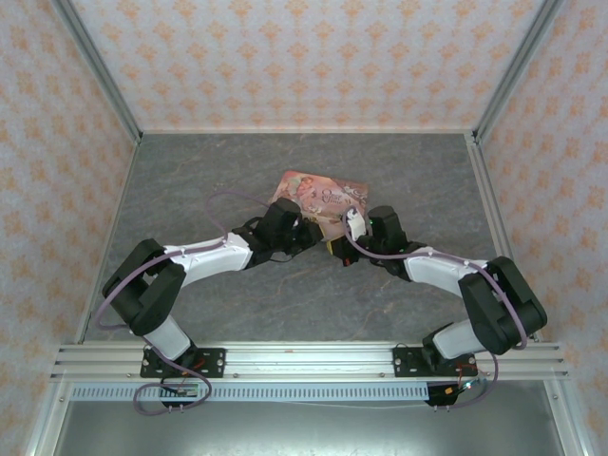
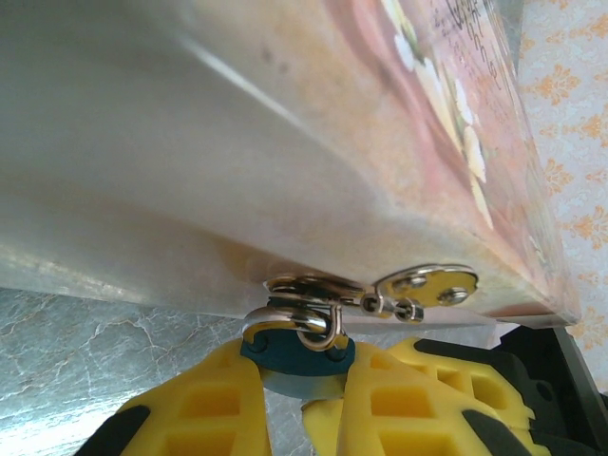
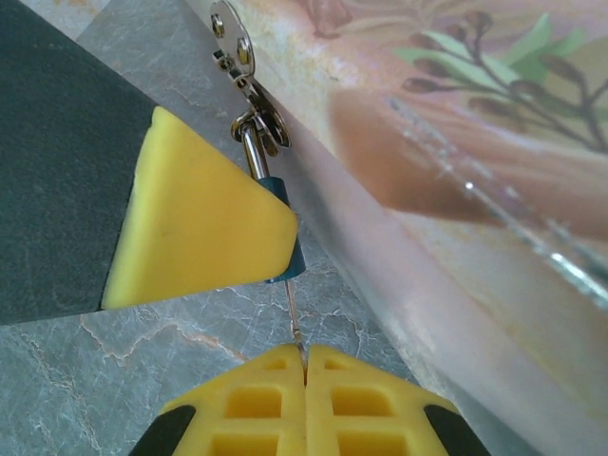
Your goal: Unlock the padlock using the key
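Note:
The tiny blue-teal padlock (image 2: 299,353) hangs by its silvery shackle (image 2: 296,321) from the metal hasp (image 2: 427,285) of the flat pink illustrated box (image 2: 285,123). My left gripper (image 2: 302,369) is shut on the padlock's body, one yellow finger on each side. In the right wrist view, the left gripper's yellow finger (image 3: 199,218) hides most of the padlock (image 3: 296,264). The key (image 3: 294,318), a thin pale sliver, is pinched in my shut right gripper (image 3: 305,359). Its tip reaches the padlock's underside. Both grippers meet at the box's near edge (image 1: 331,239).
The pink box (image 1: 318,198) lies mid-table on the grey marbled tabletop (image 1: 209,171), its long side close beside both grippers. Patterned walls enclose the table on three sides. Both arms reach in from the near rail (image 1: 313,359).

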